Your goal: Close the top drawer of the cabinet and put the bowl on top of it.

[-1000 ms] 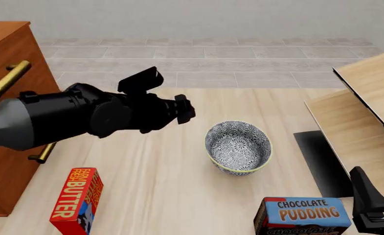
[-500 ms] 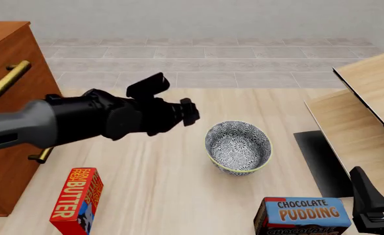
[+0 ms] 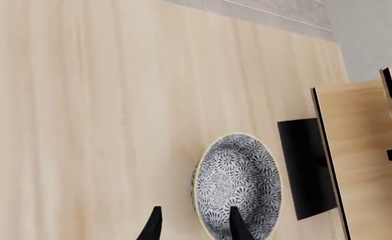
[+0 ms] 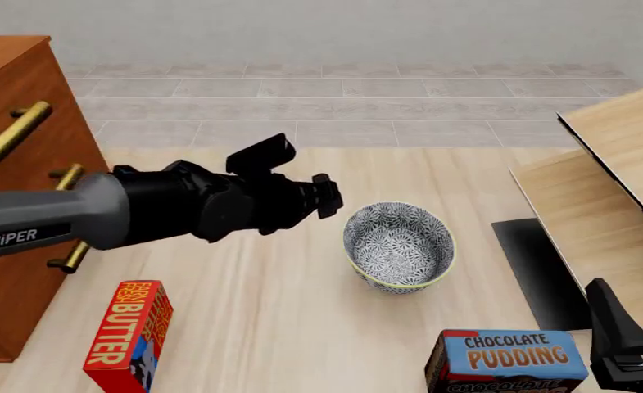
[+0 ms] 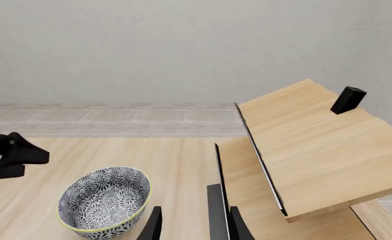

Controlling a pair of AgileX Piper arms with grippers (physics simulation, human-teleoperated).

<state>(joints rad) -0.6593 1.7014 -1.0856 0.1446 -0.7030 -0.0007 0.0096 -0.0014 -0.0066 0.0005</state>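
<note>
We see the bowl [image 4: 399, 244] in blue-grey and white floral with a yellow-green rim, well away from the reddish-brown cabinet [image 4: 15, 155] with brass handles.

A pale wood bench [image 4: 299, 327] with lengthwise grain. A red butter box [image 4: 130, 334] lies flat near the front left edge. A blue chocolate pudding box [image 4: 507, 361] sits at the front right. Pale light-wood furniture [image 4: 611, 188] with tilted panels and dark edges fills the right side. Grey tiled floor [image 4: 354, 98] lies beyond, below a plain grey wall [image 5: 182, 45]
</note>
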